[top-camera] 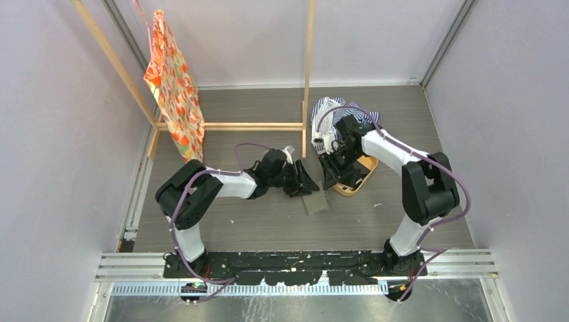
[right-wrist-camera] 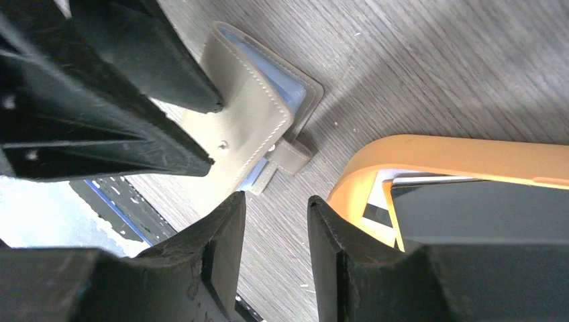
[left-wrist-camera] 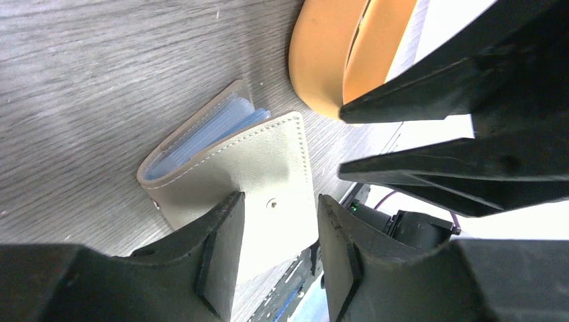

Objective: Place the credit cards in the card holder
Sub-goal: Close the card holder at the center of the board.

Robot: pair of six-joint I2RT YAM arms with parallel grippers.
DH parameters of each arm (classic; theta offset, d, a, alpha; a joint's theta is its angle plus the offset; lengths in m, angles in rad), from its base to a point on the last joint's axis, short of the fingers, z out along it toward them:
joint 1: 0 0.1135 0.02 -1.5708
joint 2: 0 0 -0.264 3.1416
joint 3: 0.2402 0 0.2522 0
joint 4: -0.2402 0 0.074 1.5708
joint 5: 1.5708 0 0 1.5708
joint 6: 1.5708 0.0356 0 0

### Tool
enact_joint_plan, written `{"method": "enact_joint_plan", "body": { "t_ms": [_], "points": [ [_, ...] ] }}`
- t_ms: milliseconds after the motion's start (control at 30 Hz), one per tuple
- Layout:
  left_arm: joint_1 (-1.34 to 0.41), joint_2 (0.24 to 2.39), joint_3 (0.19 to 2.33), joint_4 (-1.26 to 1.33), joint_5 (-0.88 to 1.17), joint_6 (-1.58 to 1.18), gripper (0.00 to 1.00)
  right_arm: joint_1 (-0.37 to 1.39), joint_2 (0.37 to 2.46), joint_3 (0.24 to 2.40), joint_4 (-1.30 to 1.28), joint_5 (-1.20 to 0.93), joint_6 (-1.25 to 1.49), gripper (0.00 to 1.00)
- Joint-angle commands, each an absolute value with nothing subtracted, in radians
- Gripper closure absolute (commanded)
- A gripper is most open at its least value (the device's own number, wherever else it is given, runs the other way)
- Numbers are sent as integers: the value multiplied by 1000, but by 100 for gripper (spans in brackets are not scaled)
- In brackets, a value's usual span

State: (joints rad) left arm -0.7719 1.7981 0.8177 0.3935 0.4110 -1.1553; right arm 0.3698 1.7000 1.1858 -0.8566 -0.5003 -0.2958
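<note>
Grey-taupe soft leather folding card holder (left-wrist-camera: 255, 168) lies on the table (left-wrist-camera: 100, 80) beside an oval orange tray (left-wrist-camera: 322, 60).
Above, left gripper (left-wrist-camera: 278, 201) and right gripper (right-wrist-camera: 275, 201) gape, grasping nothing.

The card holder (top-camera: 315, 202) lies flat on the table (top-camera: 268, 225) — near the orange tray (top-camera: 362, 178).

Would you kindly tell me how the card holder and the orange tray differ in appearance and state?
The card holder is grey-taupe with stitched edges; the tray is smooth orange. The card holder is thin and squarish; the tray is rounded with a raised rim. The card holder is folded, slightly ajar; the tray holds a black card. Both rest on the table.
</note>
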Motion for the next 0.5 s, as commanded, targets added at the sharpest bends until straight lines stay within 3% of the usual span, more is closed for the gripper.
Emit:
{"method": "enact_joint_plan", "body": {
  "t_ms": [0,467],
  "points": [
    [-776,1807,788,513,411,-1131,50,381,1692,1183,-858,-533,-338,55],
    [-769,1781,619,537,328,-1066,55,438,1714,1158,-829,-459,-487,53]
  ]
}}
